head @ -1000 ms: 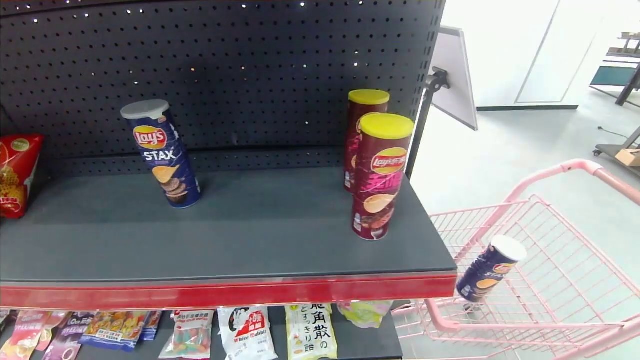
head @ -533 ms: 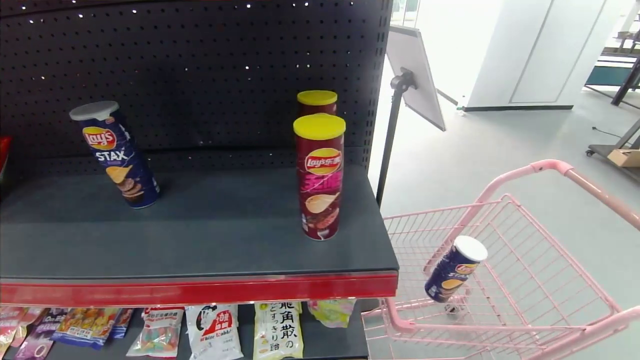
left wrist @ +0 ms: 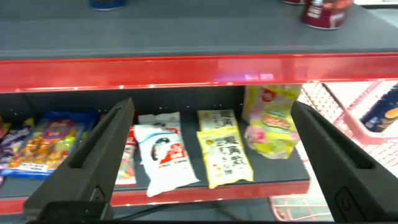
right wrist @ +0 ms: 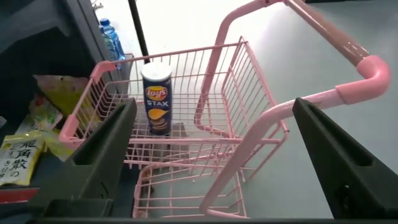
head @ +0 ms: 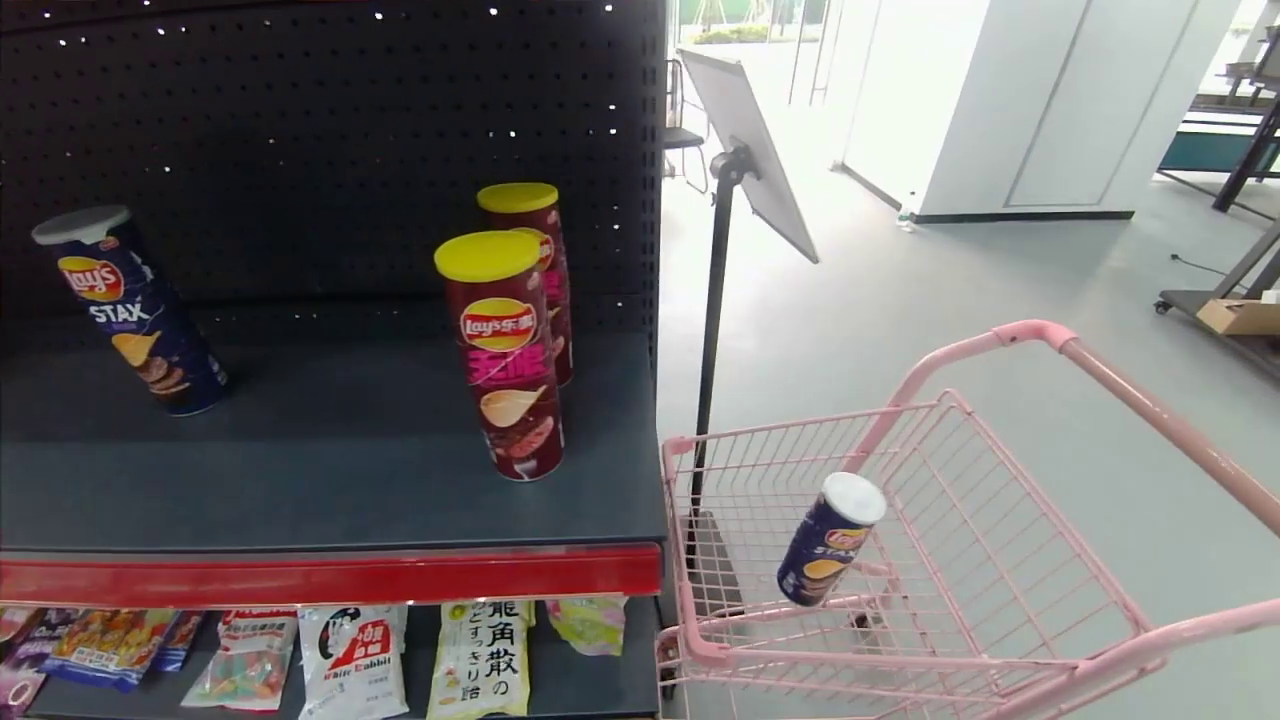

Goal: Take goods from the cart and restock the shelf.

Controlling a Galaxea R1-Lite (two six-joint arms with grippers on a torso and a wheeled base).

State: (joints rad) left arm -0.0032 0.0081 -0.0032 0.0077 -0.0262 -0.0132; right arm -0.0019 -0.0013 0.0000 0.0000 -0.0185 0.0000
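Lower right, a dark-blue cardboard tube [head: 828,545] stands in the pink wire cart [head: 1030,332]; left gripper [left wrist: 211,158] and right gripper [right wrist: 211,158] gape empty; a glancing finger may topple it.

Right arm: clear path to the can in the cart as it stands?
Probably yes. The right gripper is open and faces the can, which stands alone in the cart; the cart's top is open.

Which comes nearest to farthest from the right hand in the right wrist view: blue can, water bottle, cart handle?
1. cart handle, close by the right hand, on the cart's near side.
2. blue can, inside the basket.
3. water bottle, beyond the basket's far corner.
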